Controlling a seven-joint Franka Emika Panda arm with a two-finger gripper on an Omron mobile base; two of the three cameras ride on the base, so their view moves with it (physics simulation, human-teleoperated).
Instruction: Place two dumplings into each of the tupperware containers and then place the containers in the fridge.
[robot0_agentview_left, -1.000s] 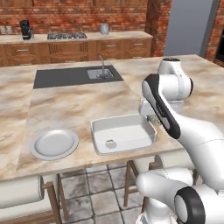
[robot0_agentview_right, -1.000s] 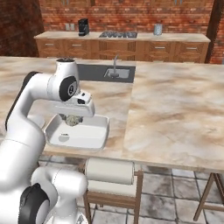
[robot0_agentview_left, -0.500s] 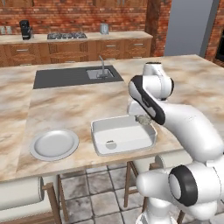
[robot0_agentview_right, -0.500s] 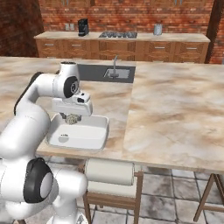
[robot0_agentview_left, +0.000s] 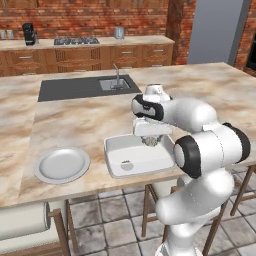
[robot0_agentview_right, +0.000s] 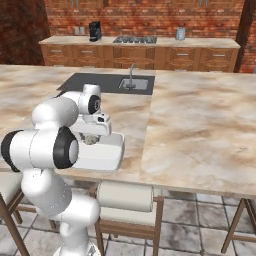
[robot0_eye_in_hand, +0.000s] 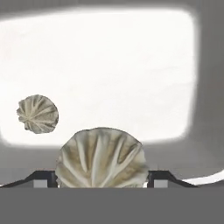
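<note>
Two dumplings show up in your hand view: one large and close (robot0_eye_in_hand: 100, 158) sitting between the dark finger tips, the other smaller (robot0_eye_in_hand: 37, 113) resting on the white floor of the tray off to its left. Room first: brick back wall, wood cabinets with a cooktop (robot0_agentview_left: 77, 40) and coffee maker (robot0_agentview_left: 29, 33), tall grey fridge (robot0_agentview_left: 217, 31) at the far right of the left base view. You have a big marble tabletop (robot0_agentview_left: 75, 117) with a dark inset holding a sink (robot0_agentview_left: 114, 83) and faucet. White tupperware container (robot0_agentview_left: 131, 157) lies near the tabletop's front edge, long axis running left-right along that edge, open side up. Round plate (robot0_agentview_left: 62, 164) sits well apart to its left. Your hand (robot0_agentview_left: 150, 141) hangs over the container's back-right part, pointing straight down. Fingers are closed on the near dumpling filling the gap between them; it is gripped rather than just sitting there. Both dumplings show pleats radiating from the centre, roughly round, no clear long axis.
</note>
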